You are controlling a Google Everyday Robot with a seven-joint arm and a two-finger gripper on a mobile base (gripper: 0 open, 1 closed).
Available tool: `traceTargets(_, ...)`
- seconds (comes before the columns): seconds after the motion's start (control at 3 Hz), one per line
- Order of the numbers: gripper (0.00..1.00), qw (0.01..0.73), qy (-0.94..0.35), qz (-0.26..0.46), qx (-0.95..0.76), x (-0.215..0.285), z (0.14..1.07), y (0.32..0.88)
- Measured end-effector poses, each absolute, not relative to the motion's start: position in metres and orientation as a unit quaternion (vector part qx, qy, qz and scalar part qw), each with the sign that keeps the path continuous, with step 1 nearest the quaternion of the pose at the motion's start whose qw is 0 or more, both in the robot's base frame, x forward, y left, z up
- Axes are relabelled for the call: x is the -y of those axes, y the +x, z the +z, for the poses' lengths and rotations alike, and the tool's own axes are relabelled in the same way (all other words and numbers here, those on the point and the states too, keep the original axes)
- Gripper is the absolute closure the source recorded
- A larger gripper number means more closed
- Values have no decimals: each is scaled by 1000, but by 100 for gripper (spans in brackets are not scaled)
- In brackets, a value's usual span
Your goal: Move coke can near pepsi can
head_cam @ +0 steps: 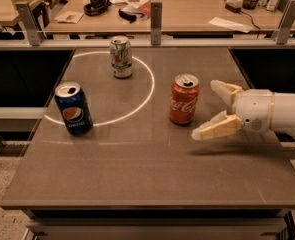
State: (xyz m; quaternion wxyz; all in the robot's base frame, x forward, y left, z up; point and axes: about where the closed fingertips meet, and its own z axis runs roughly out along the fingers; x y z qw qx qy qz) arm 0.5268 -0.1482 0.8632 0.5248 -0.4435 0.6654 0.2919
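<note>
The red-orange coke can (184, 99) stands upright on the brown table (152, 169), right of the middle. The dark blue pepsi can (74, 108) stands upright near the table's left edge, on the white circle line. My gripper (206, 109) comes in from the right at can height. Its two cream fingers are spread apart, one behind and one in front, with the tips just right of the coke can and not touching it. It holds nothing.
A silver-green can (121, 57) stands upright at the back, inside the white circle (147, 91). Behind the table is a rail with metal posts (156, 16) and a desk with headphones (98, 3), papers and bottles. Dark gaps lie on both sides of the table.
</note>
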Motion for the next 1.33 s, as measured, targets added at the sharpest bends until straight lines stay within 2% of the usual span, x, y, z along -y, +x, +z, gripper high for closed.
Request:
traceTargets(0.67,0,521,-436,338,-652,102,843,561)
traceTargets(1.33,0,517,-439,332,-655,102,868,574)
